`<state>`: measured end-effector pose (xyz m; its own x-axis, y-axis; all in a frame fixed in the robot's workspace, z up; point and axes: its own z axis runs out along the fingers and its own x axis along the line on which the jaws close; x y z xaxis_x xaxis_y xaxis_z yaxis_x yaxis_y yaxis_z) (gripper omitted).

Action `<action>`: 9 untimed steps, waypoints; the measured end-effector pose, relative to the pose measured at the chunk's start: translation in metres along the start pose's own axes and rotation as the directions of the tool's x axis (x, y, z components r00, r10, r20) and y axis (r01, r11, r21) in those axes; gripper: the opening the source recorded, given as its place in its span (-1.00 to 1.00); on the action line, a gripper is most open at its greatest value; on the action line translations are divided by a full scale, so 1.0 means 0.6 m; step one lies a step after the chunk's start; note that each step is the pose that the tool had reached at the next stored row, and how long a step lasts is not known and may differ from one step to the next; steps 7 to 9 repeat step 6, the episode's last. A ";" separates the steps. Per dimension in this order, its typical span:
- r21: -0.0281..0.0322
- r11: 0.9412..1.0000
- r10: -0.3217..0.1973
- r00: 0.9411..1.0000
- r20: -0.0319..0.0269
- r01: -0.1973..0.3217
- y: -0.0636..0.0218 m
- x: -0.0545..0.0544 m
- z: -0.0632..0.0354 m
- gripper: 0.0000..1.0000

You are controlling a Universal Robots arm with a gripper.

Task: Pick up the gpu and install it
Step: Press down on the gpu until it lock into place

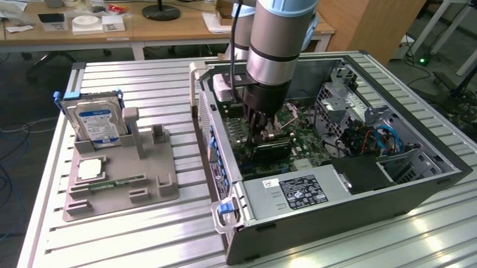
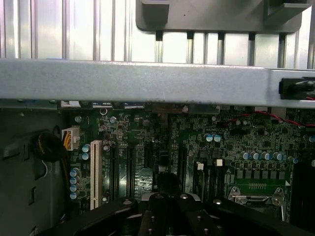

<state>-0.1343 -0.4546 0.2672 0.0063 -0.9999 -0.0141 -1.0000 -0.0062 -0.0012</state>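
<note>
The gripper (image 1: 261, 131) reaches down inside the open computer case (image 1: 417, 184), its fingers closed together just above the gpu (image 1: 270, 148), which stands in the motherboard (image 2: 162, 142) (dark card, near the power supply (image 1: 298, 192)). Outside on the grey tray (image 1: 149, 184) stands the hard drive (image 1: 93, 120).

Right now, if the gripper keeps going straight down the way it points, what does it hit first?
Most likely the gpu, directly beneath the shut gripper over the motherboard; whether they already touch is unclear.
</note>
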 end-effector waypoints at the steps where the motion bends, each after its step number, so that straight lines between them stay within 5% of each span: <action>1: 0.000 1.000 0.000 1.000 0.000 0.000 0.000 0.000 0.000 -0.80; 9: 0.000 1.000 0.000 1.000 0.000 0.000 0.000 0.000 0.000 -0.80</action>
